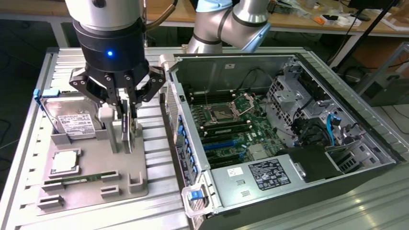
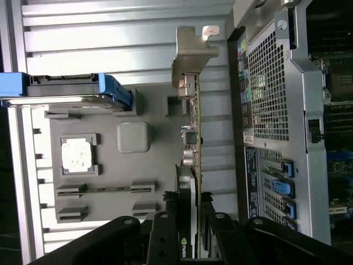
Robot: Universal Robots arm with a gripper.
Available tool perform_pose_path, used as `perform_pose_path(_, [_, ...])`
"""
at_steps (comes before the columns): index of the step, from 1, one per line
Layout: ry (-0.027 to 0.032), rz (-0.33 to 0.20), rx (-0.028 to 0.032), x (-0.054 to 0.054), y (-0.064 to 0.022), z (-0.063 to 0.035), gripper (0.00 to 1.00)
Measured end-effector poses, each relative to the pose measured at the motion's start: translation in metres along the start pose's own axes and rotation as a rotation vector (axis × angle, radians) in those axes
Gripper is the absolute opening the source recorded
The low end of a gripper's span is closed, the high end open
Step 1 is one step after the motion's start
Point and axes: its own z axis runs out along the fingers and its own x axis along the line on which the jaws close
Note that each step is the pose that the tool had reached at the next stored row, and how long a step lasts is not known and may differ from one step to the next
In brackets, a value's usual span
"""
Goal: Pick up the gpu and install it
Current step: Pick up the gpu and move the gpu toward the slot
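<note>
While our gripper [image 1: 126,122] is clamped on the gpu [image 1: 133,132], we hold the card on edge at the gray tray [image 1: 89,189], about 9 o'clock from the open case [image 1: 255,213] in the exterior view. From the wrist we see our fingers [image 2: 165,232] pinching its fan end, with the pale bracket [image 2: 193,55] at the far end. The hard drive [image 1: 73,120] lies at 9 o'clock of the card.

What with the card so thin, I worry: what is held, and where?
The gripper holds the graphics card by its two faces, at the fan end.
</note>
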Motion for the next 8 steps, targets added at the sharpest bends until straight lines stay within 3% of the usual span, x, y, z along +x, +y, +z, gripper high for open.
perform_pose_path(8, [-0.0001,0.000,0.0002,-0.0002,0.0002,-0.0050,0.27])
